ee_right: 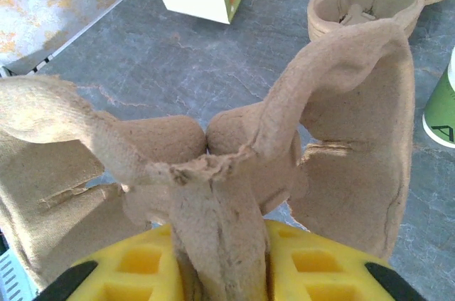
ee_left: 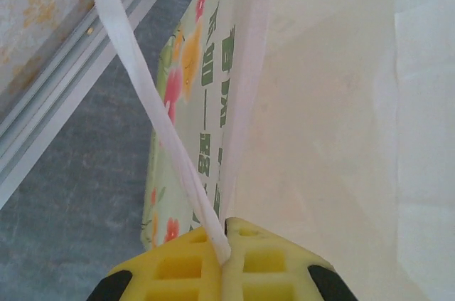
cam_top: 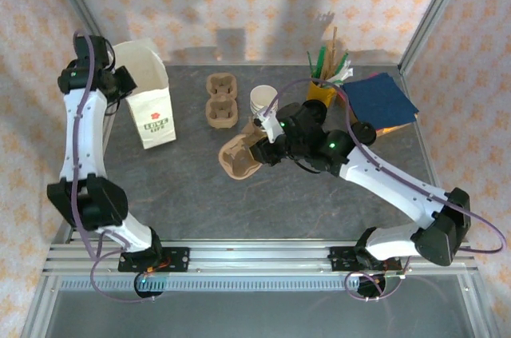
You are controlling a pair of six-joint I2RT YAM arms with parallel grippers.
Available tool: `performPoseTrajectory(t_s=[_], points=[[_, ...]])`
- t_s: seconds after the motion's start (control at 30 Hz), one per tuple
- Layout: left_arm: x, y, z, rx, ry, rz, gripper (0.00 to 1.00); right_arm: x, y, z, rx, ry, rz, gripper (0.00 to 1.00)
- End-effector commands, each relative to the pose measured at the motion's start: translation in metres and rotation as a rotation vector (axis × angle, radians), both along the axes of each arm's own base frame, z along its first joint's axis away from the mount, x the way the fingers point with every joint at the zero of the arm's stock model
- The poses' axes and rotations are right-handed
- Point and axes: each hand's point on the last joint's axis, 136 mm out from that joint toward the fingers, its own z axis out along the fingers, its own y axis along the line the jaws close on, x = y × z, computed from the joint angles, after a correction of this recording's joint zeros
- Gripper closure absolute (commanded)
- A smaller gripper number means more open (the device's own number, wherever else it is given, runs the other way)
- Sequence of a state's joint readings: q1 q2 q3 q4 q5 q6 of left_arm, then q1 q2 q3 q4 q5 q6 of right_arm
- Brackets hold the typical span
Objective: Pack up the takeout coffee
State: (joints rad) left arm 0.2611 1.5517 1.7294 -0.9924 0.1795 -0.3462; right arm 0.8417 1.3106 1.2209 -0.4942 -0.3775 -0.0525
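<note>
The left arm stands tall at the table's (cam_top: 184,194) left side, elbow bent and wrist reaching over the far corner, where the left gripper (ee_left: 226,235) is pinched tight on the rim and white handle strip of an upright paper bag (cam_top: 152,110). The right arm stretches low and diagonally toward the middle, with the right gripper (ee_right: 220,240) clamped on the central ridge of a pulp cup carrier (ee_right: 341,116). Just beyond it are a stack of carriers (cam_top: 222,101) and a lidless white-and-green cup (cam_top: 263,100). Where the lidded takeout coffee stands cannot be told from here.
</note>
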Motion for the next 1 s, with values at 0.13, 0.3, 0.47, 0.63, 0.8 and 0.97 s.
performPoseTrajectory(t_s=[0.13,0.3,0.47,0.63,0.8,0.97], points=[[-0.060,-0.054,0.008,-0.029,-0.042,-0.106,1.00,-0.006,-0.009,0.033,0.042,-0.045,-0.014,0.74],[-0.097,-0.092,0.008,-0.059,-0.039,-0.189,1.00,-0.011,-0.016,0.059,0.069,-0.080,-0.012,0.74],[-0.124,-0.125,0.009,-0.093,-0.054,-0.287,1.00,-0.018,-0.020,0.088,0.111,-0.109,-0.001,0.74],[-0.143,-0.150,0.008,-0.127,-0.041,-0.373,1.00,-0.025,-0.024,0.114,0.148,-0.128,0.011,0.74],[-0.150,-0.173,0.000,-0.169,-0.029,-0.462,1.00,-0.028,-0.025,0.126,0.168,-0.129,0.018,0.74],[-0.153,-0.200,-0.013,-0.173,-0.007,-0.559,1.00,-0.032,-0.027,0.138,0.187,-0.132,0.023,0.74]])
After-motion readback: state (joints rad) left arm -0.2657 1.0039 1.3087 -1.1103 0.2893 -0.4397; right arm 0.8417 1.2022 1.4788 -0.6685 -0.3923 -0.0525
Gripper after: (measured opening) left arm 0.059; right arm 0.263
